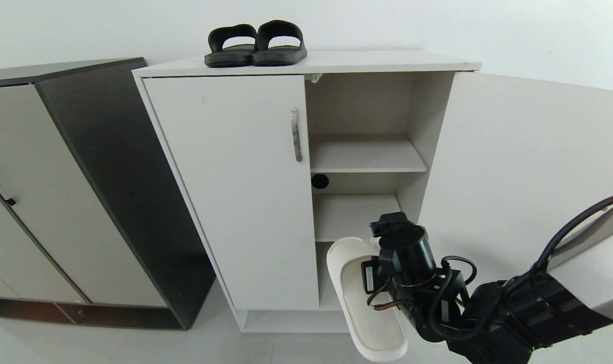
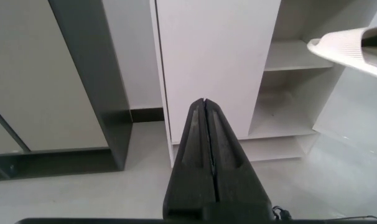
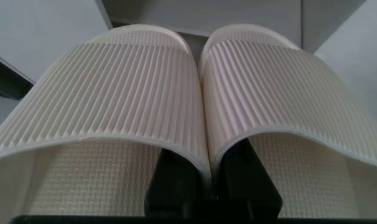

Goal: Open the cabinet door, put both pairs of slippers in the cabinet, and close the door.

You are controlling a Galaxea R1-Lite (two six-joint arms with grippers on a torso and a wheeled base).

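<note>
Slippers (image 1: 372, 313), white, toes toward cabinet (image 1: 225, 192)

Left gripper (image 2: 204, 102): fingers pressed together, over floor (image 2: 83, 193).
Cabinet (image 2: 263, 149): one door (image 2: 216, 59) closed, shelves (image 2: 288, 57) exposed beside it.
Slipper (image 2: 341, 46): white, near the shelves.

Black pair (image 1: 256, 45), white pair (image 1: 372, 323) — two cabinets (image 1: 225, 192)
</note>
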